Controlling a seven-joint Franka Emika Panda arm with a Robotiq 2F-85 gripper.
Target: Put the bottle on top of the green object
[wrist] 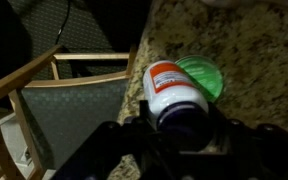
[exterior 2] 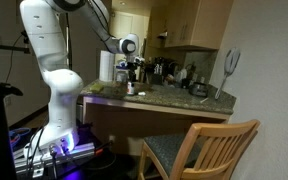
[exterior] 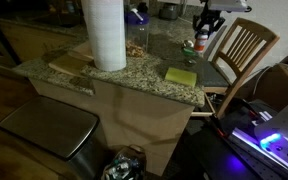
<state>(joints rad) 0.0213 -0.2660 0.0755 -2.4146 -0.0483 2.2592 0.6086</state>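
In an exterior view the white, thick-jointed robot arm (exterior 2: 52,70) rises at the left from its base. It bends over at the top and reaches to the right, with the wrist turned down over the speckled granite counter (exterior 2: 174,100). The dark gripper (exterior 2: 133,75) hangs low, just above the counter surface.

In the wrist view, a wooden chair with a grey-green padded seat (wrist: 74,105) stands at the left, beside the counter edge. To its right is the small bottle with a red-orange band and white body (wrist: 172,92). Its dark end sits between the jaws, which are about half open and hold it on both sides. There is small writing on the band, but it is too blurred to read. The bottle covers the left rim of the round, flat, bright green object (wrist: 208,76), which lies on the granite. I cannot tell whether the two touch.

In an exterior view, a tall, smooth white cylinder roll (exterior: 104,35) stands at the left of the counter. Further right lies a flat yellow-green sponge-like block (exterior: 181,76), near the front edge.
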